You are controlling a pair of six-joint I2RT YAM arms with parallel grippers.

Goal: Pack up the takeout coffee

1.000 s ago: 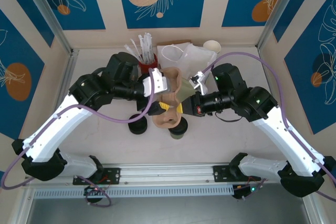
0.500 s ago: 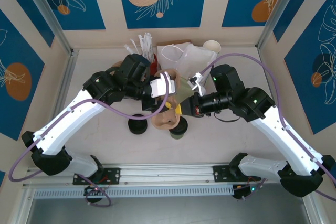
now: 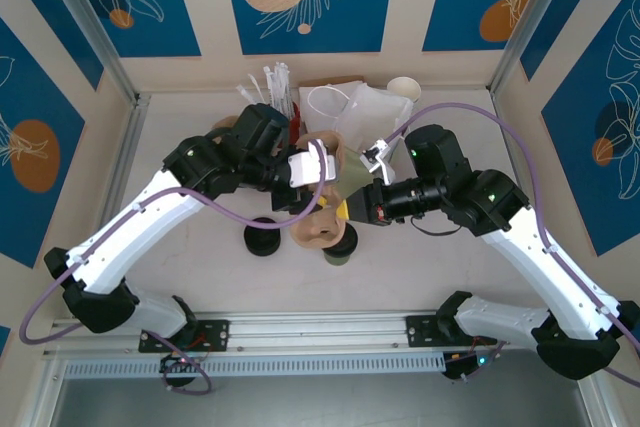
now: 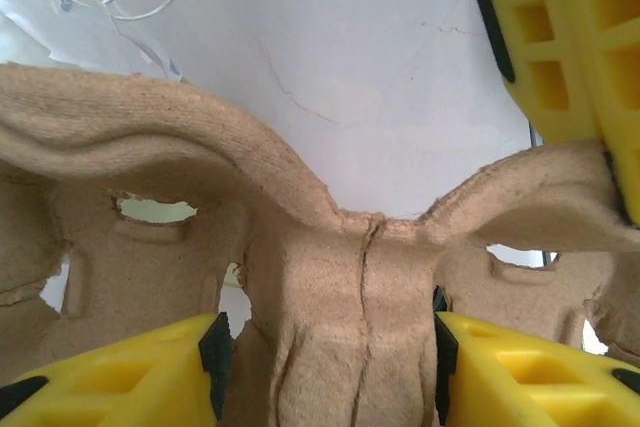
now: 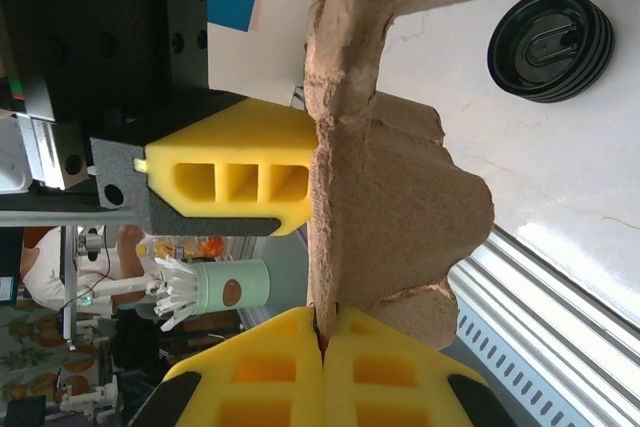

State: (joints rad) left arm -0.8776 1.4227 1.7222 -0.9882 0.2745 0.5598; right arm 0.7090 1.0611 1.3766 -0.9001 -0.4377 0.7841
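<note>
A brown pulp cup carrier (image 3: 318, 227) hangs above the table's middle, held by my right arm. My left gripper (image 4: 325, 367) comes in from the left, and its yellow fingers (image 4: 120, 377) are closing from both sides of the carrier's central ridge (image 4: 340, 287). My right gripper (image 5: 322, 332) is shut, pinching the carrier's thin edge (image 5: 390, 197) from the right (image 3: 345, 209). The takeout coffee (image 3: 341, 245), with a black lid and olive sides, stands on the table just under the carrier's near right corner, partly hidden by it.
A low black lid disc (image 3: 262, 237) sits left of the carrier, also seen past the carrier (image 5: 550, 44). At the back stand a red holder of white sticks (image 3: 280, 117), clear plastic bags (image 3: 360, 107) and a white paper cup (image 3: 404, 88). A metal rail (image 3: 320, 332) borders the near edge.
My left arm lowered its gripper a little at the carrier's middle, and its jaws narrowed toward the ridge. The right gripper kept its pinch and barely shifted.
</note>
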